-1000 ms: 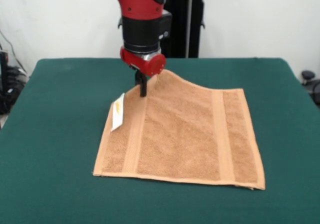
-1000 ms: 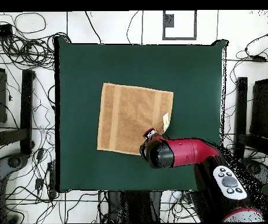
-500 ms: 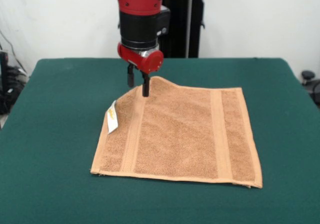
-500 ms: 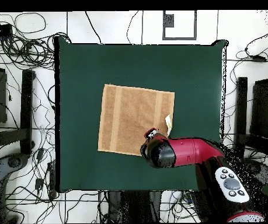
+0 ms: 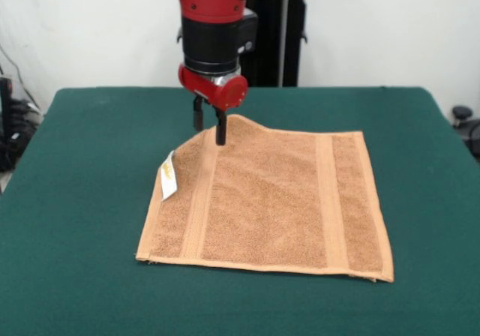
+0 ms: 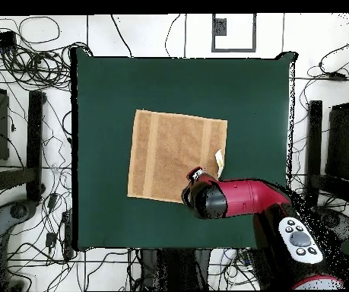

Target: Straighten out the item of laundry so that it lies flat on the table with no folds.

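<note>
Towel [image 5: 270, 201] corner under spread gripper [image 5: 209, 126]

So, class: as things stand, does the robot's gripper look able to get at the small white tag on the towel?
Probably yes. The gripper hangs open at the towel's raised far corner, and the white tag sticks out from the edge just nearby, with bare table on its outer side and nothing covering it.

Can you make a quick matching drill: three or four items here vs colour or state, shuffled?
Items:
1. hand towel
2. table
3. tag
4. end effector

Descriptions:
A. white, at the towel's edge
B. open, at the towel's raised corner
C. orange-tan, spread out
D. dark green cover

Pairs: 1-C, 2-D, 3-A, 4-B
</note>
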Tool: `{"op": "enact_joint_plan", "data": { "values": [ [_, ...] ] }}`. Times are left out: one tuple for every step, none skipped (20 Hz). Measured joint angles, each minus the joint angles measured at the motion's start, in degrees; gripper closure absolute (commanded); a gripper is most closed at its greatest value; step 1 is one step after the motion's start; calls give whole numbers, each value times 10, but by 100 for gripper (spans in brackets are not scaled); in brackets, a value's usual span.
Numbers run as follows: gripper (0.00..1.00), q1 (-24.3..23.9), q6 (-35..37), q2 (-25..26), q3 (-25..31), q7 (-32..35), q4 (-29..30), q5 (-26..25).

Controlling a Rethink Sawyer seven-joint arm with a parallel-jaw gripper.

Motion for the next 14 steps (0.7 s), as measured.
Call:
{"op": "enact_joint_plan", "data": {
  "values": [
    [0, 0, 0, 0, 0, 0, 0, 0],
    [0, 0, 0, 0, 0, 0, 0, 0],
    [0, 0, 0, 0, 0, 0, 0, 0],
    [0, 1, 0, 0, 0, 0, 0, 0],
    [0, 2, 0, -1, 0, 0, 0, 0],
    [0, 2, 0, -1, 0, 0, 0, 0],
    [0, 3, 0, -1, 0, 0, 0, 0],
    [0, 4, 0, -2, 0, 0, 0, 0],
    [0, 6, 0, -2, 0, 0, 0, 0],
    [0, 7, 0, -2, 0, 0, 0, 0],
    [0, 10, 0, -3, 0, 0, 0, 0],
    [0, 12, 0, -3, 0, 0, 0, 0],
    [0, 16, 0, -3, 0, 0, 0, 0],
    [0, 21, 0, -3, 0, 0, 0, 0]
  ]
}}
